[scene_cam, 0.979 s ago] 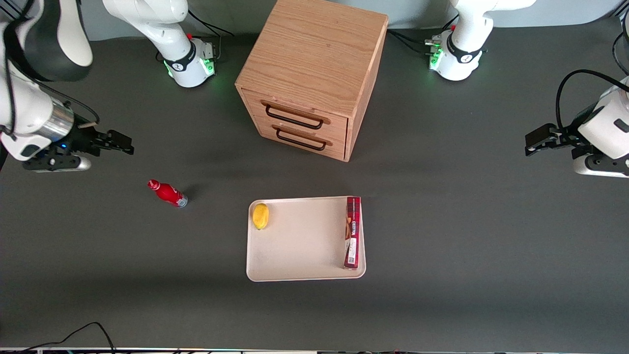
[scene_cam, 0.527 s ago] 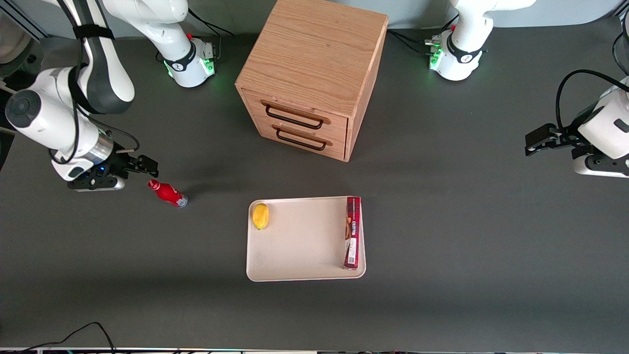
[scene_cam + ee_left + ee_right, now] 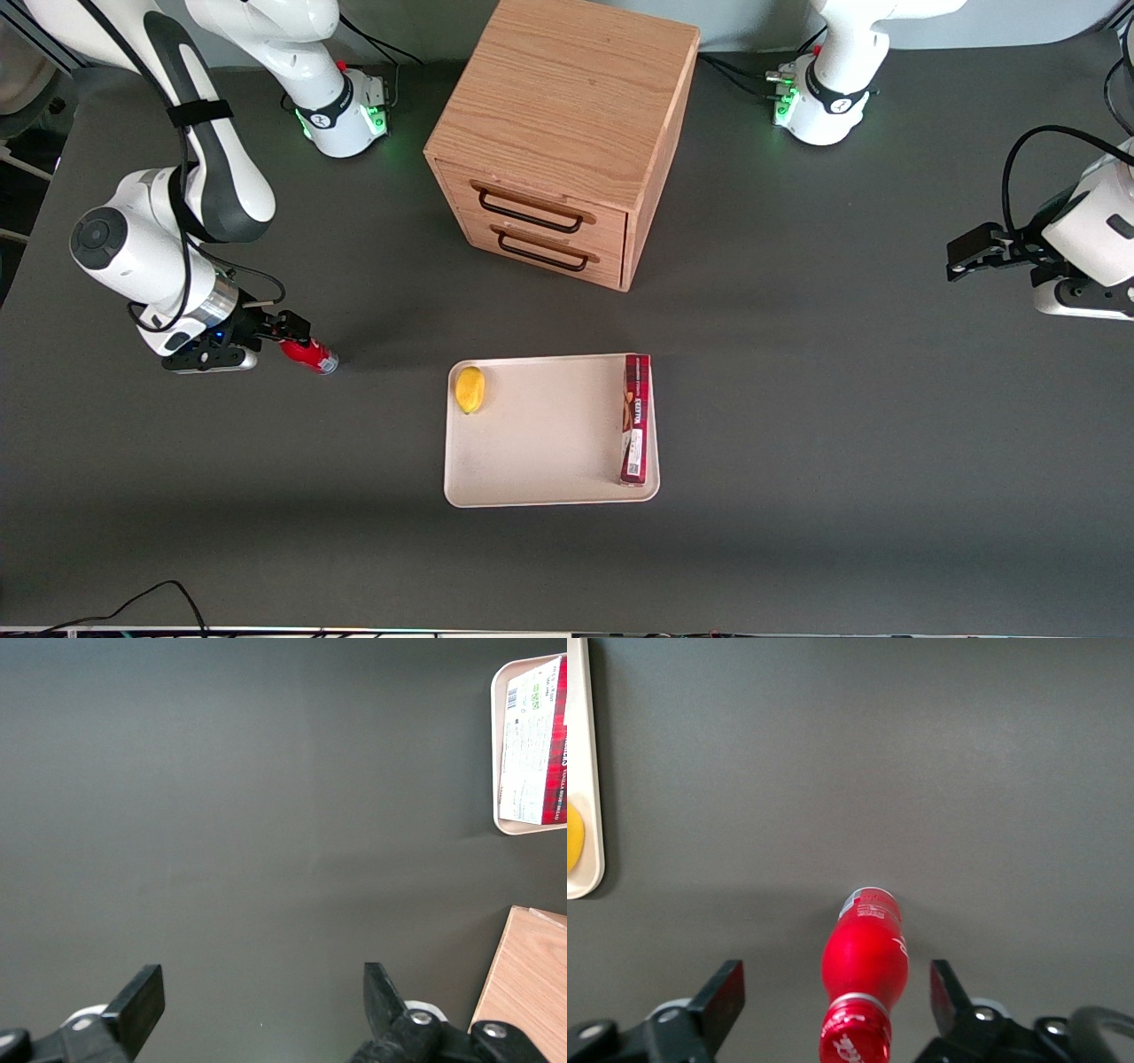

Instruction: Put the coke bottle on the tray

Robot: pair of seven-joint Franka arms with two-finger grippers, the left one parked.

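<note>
One item (image 3: pixel 469 390) beside open end effector (image 3: pixel 296 333)

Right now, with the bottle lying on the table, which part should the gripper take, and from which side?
Probably the red body just below the neck. The coke bottle lies on its side, cap toward the gripper, whose open fingers are still above it. Come down from above and close across its width.

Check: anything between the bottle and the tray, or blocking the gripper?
Nothing visible. The open gripper is still above the bottle, fingers apart from it. Bare table lies between bottle and tray; the fruit and box leave its middle free.
</note>
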